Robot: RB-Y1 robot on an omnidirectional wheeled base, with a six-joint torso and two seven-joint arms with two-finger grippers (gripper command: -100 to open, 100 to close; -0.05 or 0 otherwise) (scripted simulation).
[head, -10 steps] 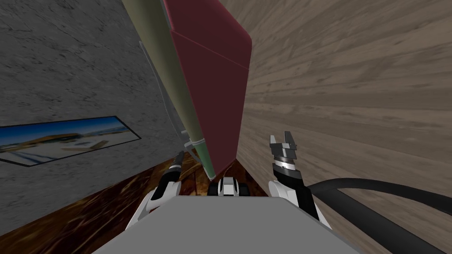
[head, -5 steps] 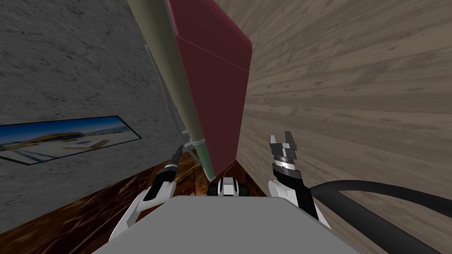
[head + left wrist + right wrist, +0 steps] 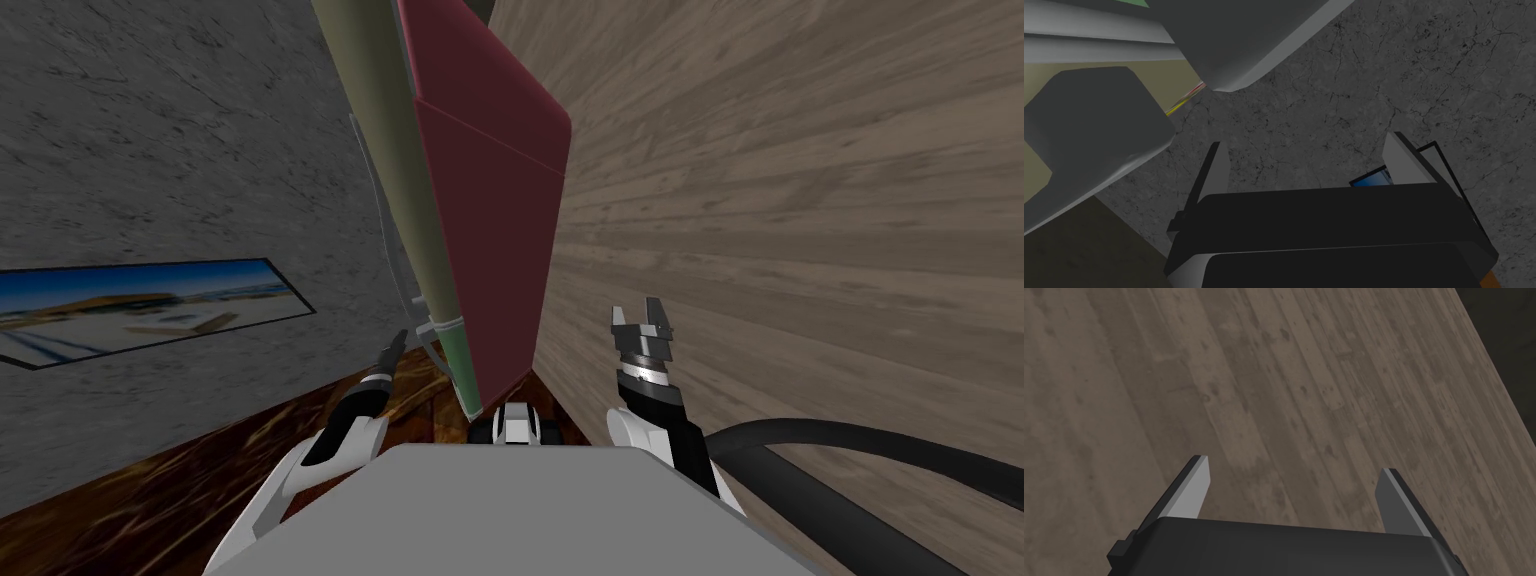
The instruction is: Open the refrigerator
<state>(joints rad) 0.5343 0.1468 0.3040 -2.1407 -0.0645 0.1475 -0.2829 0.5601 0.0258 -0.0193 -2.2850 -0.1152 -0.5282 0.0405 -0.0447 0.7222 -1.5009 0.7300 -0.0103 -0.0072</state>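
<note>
The refrigerator (image 3: 490,200) is a tall dark red box with an olive-green door (image 3: 390,170) along its left side. A thin grey handle (image 3: 378,215) runs down that door. My left gripper (image 3: 398,340) hangs just off the handle's lower end, a little to its left. In the left wrist view the left gripper (image 3: 1309,160) is open with nothing between its fingers, and the grey handle mount (image 3: 1094,135) lies off to one side of them. My right gripper (image 3: 640,318) is held up to the right of the refrigerator, and the right gripper (image 3: 1291,488) is open and empty.
A grey stone-like wall (image 3: 150,150) with a framed picture (image 3: 140,310) stands to the left. To the right rises a wood-plank wall (image 3: 800,200), close to the refrigerator. Below lies a dark wooden floor (image 3: 200,470). A black curved object stands behind my right arm.
My left gripper has opened and moved slightly up and to the left, still close to the handle's lower end. The head view has shifted slightly. The right arm has not moved.
</note>
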